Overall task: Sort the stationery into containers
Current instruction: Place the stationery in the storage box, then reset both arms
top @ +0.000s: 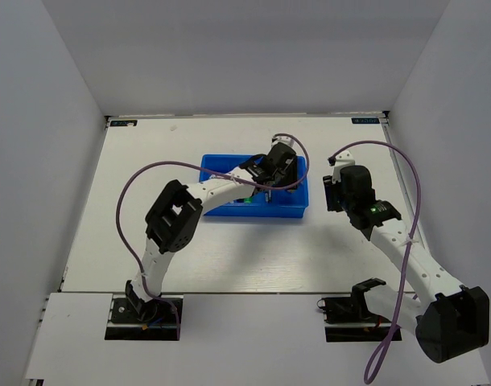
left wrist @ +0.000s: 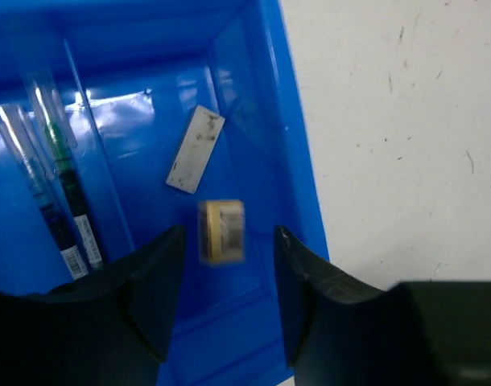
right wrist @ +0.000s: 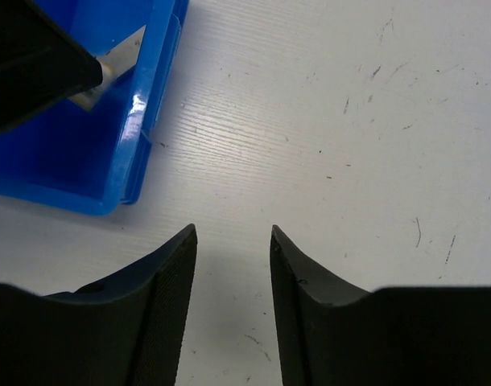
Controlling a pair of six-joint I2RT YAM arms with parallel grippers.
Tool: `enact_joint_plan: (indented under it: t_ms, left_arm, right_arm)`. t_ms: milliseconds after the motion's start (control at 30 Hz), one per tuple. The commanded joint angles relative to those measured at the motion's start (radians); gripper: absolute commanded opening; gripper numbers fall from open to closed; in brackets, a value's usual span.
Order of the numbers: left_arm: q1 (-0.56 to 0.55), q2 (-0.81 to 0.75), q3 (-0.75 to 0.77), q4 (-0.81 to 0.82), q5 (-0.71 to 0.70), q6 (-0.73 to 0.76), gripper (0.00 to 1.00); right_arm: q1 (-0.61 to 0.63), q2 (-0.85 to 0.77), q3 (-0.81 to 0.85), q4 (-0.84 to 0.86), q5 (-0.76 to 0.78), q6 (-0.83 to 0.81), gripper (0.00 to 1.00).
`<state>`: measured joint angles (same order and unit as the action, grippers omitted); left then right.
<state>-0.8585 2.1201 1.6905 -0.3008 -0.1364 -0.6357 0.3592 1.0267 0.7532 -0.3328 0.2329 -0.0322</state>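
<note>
The bright blue tray (top: 221, 211) sits mid-table. My left gripper (top: 271, 182) hangs over its rightmost compartment, open and empty (left wrist: 229, 231). Below its jaws a small beige eraser (left wrist: 221, 232) shows blurred and free of both fingers, over the compartment floor. A flat white eraser (left wrist: 195, 149) lies farther in the same compartment. Black markers, one with a green end (left wrist: 59, 153), lie in the neighbouring compartment. My right gripper (top: 334, 191) is open and empty (right wrist: 233, 229) above bare table, right of the tray's corner (right wrist: 141, 121).
The white table (top: 189, 257) has white walls on three sides. The right wrist view shows the left gripper's dark finger (right wrist: 28, 56) over the tray and the white eraser (right wrist: 113, 68) beside it. Purple cables loop above both arms.
</note>
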Motion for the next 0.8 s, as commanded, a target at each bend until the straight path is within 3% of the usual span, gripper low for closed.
enact_joint_plan:
  t_ms: [0, 133, 267, 367, 433, 600, 767]
  left_arm:
    - [0.013, -0.029, 0.041, -0.032, 0.020, -0.030, 0.61]
    - [0.012, -0.066, 0.046, -0.043, 0.020, -0.009, 0.74]
    - [0.010, -0.138, 0.067, -0.090, 0.024, 0.027, 0.80]
    - [-0.004, -0.248, 0.017, -0.112, 0.024, 0.074, 0.93]
    - [-0.020, -0.338, -0.012, -0.130, 0.003, 0.099, 1.00]
    - [-0.056, -0.674, -0.314, -0.176, -0.052, 0.168, 1.00]
    - [-0.028, -0.879, -0.564, -0.264, -0.103, 0.202, 1.00]
  right_arm:
    - [-0.006, -0.016, -0.002, 0.037, 0.011, -0.002, 0.46]
    - [-0.012, -0.020, 0.000, 0.031, -0.006, 0.002, 0.57]
    - [-0.026, -0.022, 0.005, 0.020, -0.024, 0.006, 0.64]
    - [-0.026, -0.024, 0.014, 0.009, -0.044, 0.008, 0.89]
    - [-0.028, -0.028, 0.034, -0.020, -0.032, 0.026, 0.90]
    - [-0.025, -0.091, 0.012, -0.028, -0.033, 0.052, 0.90]
    - [-0.028, -0.160, -0.029, -0.014, -0.125, 0.046, 0.90]
